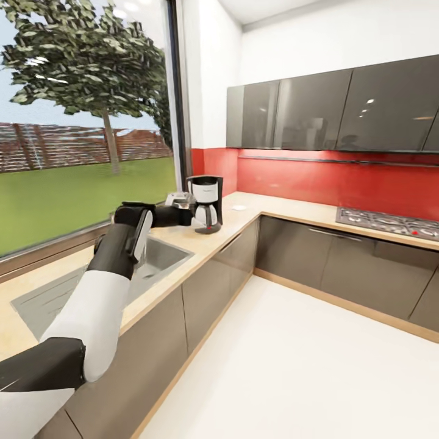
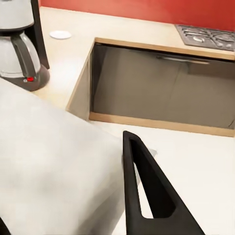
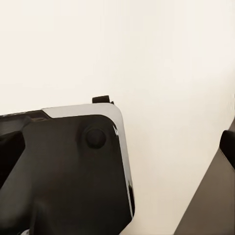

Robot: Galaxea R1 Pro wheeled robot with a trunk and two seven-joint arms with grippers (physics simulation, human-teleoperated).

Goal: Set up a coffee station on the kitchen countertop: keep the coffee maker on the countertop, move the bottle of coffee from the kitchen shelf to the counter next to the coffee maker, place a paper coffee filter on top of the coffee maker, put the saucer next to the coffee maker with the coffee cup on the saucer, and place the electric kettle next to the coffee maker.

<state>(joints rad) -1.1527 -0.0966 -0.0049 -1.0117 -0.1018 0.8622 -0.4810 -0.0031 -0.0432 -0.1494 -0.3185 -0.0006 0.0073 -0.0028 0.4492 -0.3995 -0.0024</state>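
The black coffee maker (image 1: 205, 203) with its glass carafe stands on the beige kitchen countertop (image 1: 201, 244) near the corner, and also shows in the left wrist view (image 2: 19, 49). My left gripper (image 1: 177, 204) reaches over the sink and stops just short of the machine. It is shut on the paper coffee filter (image 2: 49, 171), a pale sheet lying against one black finger (image 2: 147, 196). The filter's pale edge (image 1: 180, 198) shows below the carafe in the left wrist view. A small flat white saucer (image 1: 239, 207) lies on the counter behind the machine (image 2: 60, 35).
A steel sink (image 1: 161, 256) is set into the counter under my left arm. A gas hob (image 1: 390, 222) sits on the counter's right run below grey wall cabinets (image 1: 341, 110). White floor (image 1: 292, 366) lies open to the right. The right wrist view faces robot housing (image 3: 63, 166).
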